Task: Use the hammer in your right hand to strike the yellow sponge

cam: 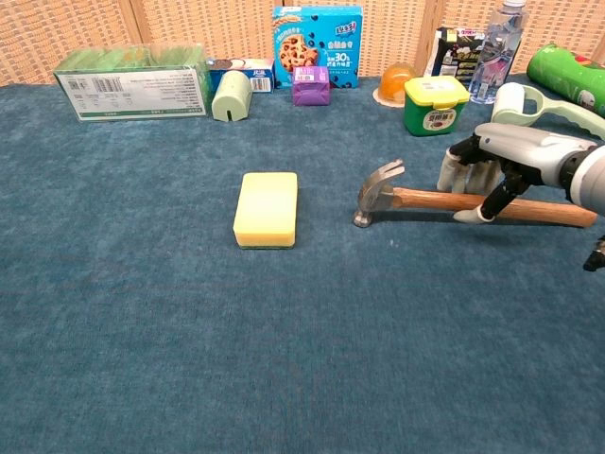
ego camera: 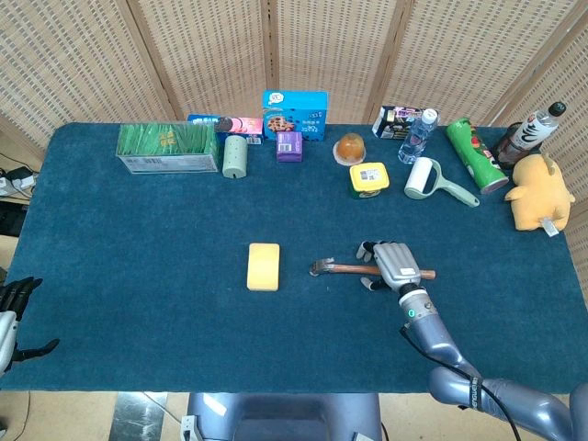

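The yellow sponge [ego camera: 264, 266] [cam: 267, 209] lies flat near the middle of the blue table. To its right the hammer [ego camera: 342, 269] [cam: 421, 199] lies on the cloth, steel head toward the sponge and wooden handle pointing right. My right hand [ego camera: 393, 265] [cam: 501, 161] hangs over the middle of the handle, its fingers coming down behind the handle and the thumb in front. They straddle the handle without closing on it. My left hand [ego camera: 11, 312] stays at the table's near left edge, holding nothing, fingers apart.
Along the back stand a green box [ego camera: 167, 147], a cookie box [ego camera: 295, 112], a purple cube [ego camera: 288, 145], a yellow-lidded jar [cam: 436, 102], a water bottle [ego camera: 416, 134], a lint roller [cam: 529, 102], a green can [ego camera: 475, 153] and a yellow plush [ego camera: 537, 193].
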